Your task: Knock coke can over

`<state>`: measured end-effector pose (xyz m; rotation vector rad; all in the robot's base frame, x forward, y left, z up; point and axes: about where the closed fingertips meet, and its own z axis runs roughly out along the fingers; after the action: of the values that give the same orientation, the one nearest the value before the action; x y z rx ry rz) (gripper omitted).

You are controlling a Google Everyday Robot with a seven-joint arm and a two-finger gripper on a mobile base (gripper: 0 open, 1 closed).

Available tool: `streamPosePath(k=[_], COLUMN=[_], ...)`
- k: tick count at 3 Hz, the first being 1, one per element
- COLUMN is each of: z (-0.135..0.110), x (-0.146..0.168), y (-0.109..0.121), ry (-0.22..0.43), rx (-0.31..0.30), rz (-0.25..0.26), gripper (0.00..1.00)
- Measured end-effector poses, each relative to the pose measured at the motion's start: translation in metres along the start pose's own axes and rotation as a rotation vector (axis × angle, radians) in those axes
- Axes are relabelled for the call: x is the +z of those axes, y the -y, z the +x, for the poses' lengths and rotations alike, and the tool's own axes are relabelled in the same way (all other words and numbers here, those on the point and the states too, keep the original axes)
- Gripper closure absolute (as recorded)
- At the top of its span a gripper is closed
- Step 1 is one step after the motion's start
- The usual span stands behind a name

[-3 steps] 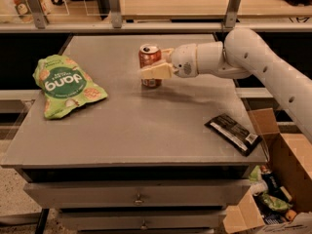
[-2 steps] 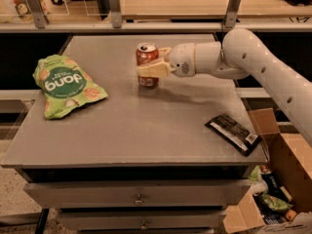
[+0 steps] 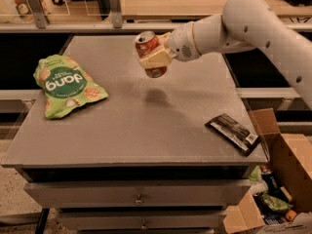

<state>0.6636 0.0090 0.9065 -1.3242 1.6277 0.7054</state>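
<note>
The coke can (image 3: pixel 146 44), red-orange with a silver top, is held in the air above the far middle of the grey table (image 3: pixel 146 126). It tilts a little to the left, and its shadow falls on the table below it. My gripper (image 3: pixel 151 58) reaches in from the right on the white arm (image 3: pixel 253 18) and is shut on the can, with a cream finger (image 3: pixel 157 58) across the can's middle.
A green snack bag (image 3: pixel 66 86) lies at the table's left. A dark wrapped bar (image 3: pixel 233 132) lies near the front right corner. An open cardboard box (image 3: pixel 278 179) with items stands on the floor to the right. Shelving and a rail run behind the table.
The can stood on the table in the gripper's grasp. Now the gripper has lifted it clear of the surface and tilted it slightly.
</note>
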Motion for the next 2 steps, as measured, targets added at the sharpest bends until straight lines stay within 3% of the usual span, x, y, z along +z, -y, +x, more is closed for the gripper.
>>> streamPosePath(k=[1, 2], z=[-0.009, 0.002], x=[-0.02, -0.026], y=[0.0, -0.001], ry=[-0.246, -0.483], rx=[-0.118, -0.217], rz=[0.06, 0.081], gripper=[1.0, 1.0])
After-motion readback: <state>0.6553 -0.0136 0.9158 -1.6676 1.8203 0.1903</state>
